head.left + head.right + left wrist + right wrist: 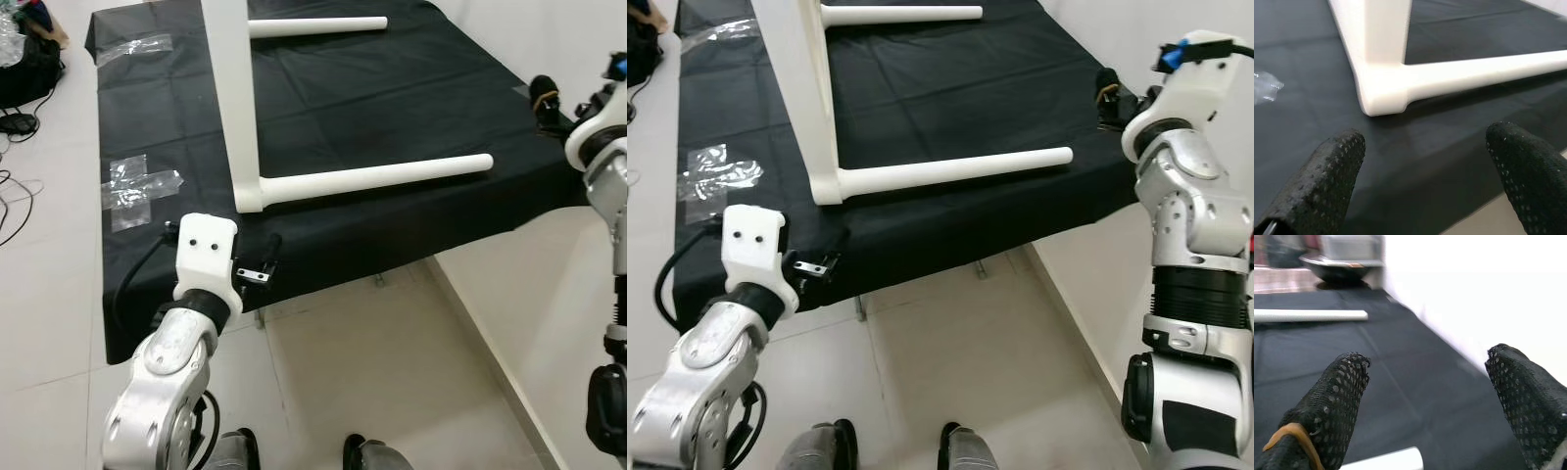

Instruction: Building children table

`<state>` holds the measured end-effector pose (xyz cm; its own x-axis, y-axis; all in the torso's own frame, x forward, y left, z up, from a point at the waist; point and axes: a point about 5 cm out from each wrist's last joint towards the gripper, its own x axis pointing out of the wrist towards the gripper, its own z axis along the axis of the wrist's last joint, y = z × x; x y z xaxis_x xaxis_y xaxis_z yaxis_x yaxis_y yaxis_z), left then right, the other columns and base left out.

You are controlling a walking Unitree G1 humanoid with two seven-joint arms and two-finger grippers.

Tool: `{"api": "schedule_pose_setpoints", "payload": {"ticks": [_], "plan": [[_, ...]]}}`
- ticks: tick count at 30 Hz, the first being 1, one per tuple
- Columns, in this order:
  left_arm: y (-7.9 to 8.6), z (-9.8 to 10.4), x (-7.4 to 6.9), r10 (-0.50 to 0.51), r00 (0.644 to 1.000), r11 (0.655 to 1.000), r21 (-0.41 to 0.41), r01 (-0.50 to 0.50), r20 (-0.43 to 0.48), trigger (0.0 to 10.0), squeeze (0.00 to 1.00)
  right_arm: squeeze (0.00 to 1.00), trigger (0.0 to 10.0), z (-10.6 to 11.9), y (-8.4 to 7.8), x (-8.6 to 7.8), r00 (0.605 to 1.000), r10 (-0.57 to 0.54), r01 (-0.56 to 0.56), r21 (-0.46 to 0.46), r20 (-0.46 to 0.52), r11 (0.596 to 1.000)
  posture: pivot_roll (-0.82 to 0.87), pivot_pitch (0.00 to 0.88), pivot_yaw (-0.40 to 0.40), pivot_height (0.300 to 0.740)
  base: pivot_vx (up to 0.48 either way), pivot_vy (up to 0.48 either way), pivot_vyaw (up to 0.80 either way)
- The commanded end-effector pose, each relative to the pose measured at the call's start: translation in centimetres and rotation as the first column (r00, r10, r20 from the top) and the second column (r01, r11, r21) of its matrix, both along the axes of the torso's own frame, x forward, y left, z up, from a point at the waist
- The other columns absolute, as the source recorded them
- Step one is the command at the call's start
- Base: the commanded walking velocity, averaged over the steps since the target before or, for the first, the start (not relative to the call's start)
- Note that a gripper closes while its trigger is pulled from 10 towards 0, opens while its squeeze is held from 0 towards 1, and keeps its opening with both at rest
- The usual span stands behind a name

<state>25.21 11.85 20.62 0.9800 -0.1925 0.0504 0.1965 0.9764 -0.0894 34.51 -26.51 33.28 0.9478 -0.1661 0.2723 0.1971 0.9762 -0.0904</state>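
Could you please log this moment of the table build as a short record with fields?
surface: black cloth spread on a table
workpiece: white table frame on the cloth, two round legs pointing to the robot's right
left claw: open, at the cloth's near edge, short of the frame's corner
right claw: open, over the cloth's right edge, holding nothing
loose items: clear plastic wrap on the cloth's left side

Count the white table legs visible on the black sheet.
2. The near leg sticks out from the tabletop corner in front of the left gripper. The far leg lies near the sheet's back edge. More may be hidden out of frame.
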Motion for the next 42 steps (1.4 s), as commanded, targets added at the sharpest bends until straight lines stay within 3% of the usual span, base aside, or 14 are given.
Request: {"api": "schedule_pose_setpoints", "payload": {"ticks": [1,9,17,18,23,25,31,32,33,34,35,36,37,42], "plan": [[-0.3,-0.6,0.5,-0.028,0.999,0.995,-0.101,0.026,-0.025,10.0,0.00,0.00,10.0,1.8,0.4,-0.5,0.995,0.003,0.010,-0.132,0.097,0.991,0.03,0.188,-0.035,0.740,0.000,0.000,0.00],[-2.0,-0.8,3.6,-0.103,0.994,0.887,-0.454,0.081,-0.025,10.0,0.00,0.00,10.0,6.8,0.9,-2.5,0.923,-0.073,0.241,-0.423,0.377,0.873,0.01,0.158,-0.033,0.740,0.000,0.000,0.00],[-2.4,-0.6,4.9,-0.127,0.992,0.829,-0.549,0.102,-0.008,10.0,0.00,0.00,10.0,5.3,0.2,-2.0,0.938,-0.117,0.279,-0.513,0.325,0.812,0.00,0.145,-0.024,0.740,0.000,0.000,0.00],[-2.2,-0.8,5.4,-0.126,0.992,0.797,-0.597,0.092,-0.015,10.0,0.00,1.00,10.0,5.7,1.5,-2.2,0.928,-0.028,0.249,-0.565,0.371,0.787,0.00,0.141,-0.023,0.740,0.000,0.000,0.00],[-2.2,-1.0,5.7,-0.128,0.992,0.770,-0.631,0.088,-0.018,10.0,0.00,1.00,10.0,6.3,3.0,-2.6,0.905,0.058,0.239,-0.618,0.421,0.748,0.00,0.137,-0.024,0.740,0.000,0.000,0.00],[-2.4,-1.3,6.1,-0.129,0.991,0.744,-0.664,0.078,-0.029,10.0,0.00,1.00,10.0,7.0,5.0,-3.2,0.870,0.137,0.271,-0.693,0.473,0.668,-0.01,0.131,-0.023,0.740,0.000,0.000,0.00],[-3.1,-1.0,6.2,-0.140,0.990,0.721,-0.687,0.092,-0.015,10.0,0.00,1.00,10.0,8.1,7.4,-3.1,0.845,0.242,0.282,-0.781,0.478,0.558,-0.01,0.139,-0.030,0.740,0.000,0.000,0.00],[-3.3,-0.9,6.0,-0.142,0.990,0.721,-0.686,0.097,-0.011,10.0,0.00,0.00,10.0,8.3,8.0,-2.9,0.848,0.259,0.271,-0.799,0.462,0.537,-0.01,0.139,-0.030,0.740,0.000,0.000,0.00],[-3.3,-0.7,5.9,-0.142,0.990,0.718,-0.689,0.099,-0.005,10.0,0.00,0.00,10.0,8.5,8.5,-2.8,0.847,0.282,0.252,-0.809,0.449,0.530,-0.02,0.142,-0.027,0.740,0.000,0.000,0.00],[-3.3,-0.5,5.8,-0.135,0.991,0.727,-0.680,0.100,0.001,10.0,0.00,0.00,10.0,8.6,8.9,-2.6,0.845,0.298,0.232,-0.806,0.444,0.544,-0.02,0.142,-0.027,0.740,0.000,0.000,0.00],[-3.4,0.0,5.5,-0.122,0.992,0.765,-0.634,0.113,0.029,10.0,0.00,0.00,10.0,8.5,8.8,-2.3,0.852,0.295,0.148,-0.741,0.432,0.655,-0.02,0.141,-0.033,0.740,0.000,0.000,0.00],[-3.4,0.0,5.5,-0.122,0.992,0.765,-0.634,0.113,0.029,10.0,0.00,0.00,10.0,8.5,8.8,-2.3,0.852,0.295,0.148,-0.741,0.432,0.655,-0.02,0.141,-0.033,0.740,0.000,0.000,0.00],[-3.5,1.2,5.0,-0.102,0.992,0.835,-0.535,0.128,0.079,10.0,0.00,0.00,10.0,7.2,8.7,-1.7,0.866,0.312,-0.025,-0.590,0.390,0.807,-0.01,0.143,-0.042,0.740,0.000,0.000,0.00],[-3.5,2.1,4.5,-0.088,0.989,0.877,-0.461,0.134,0.121,10.0,0.00,0.00,10.0,4.8,8.8,-1.6,0.873,0.355,-0.193,-0.433,0.333,0.881,0.00,0.139,-0.044,0.740,0.000,0.000,0.00]]}}
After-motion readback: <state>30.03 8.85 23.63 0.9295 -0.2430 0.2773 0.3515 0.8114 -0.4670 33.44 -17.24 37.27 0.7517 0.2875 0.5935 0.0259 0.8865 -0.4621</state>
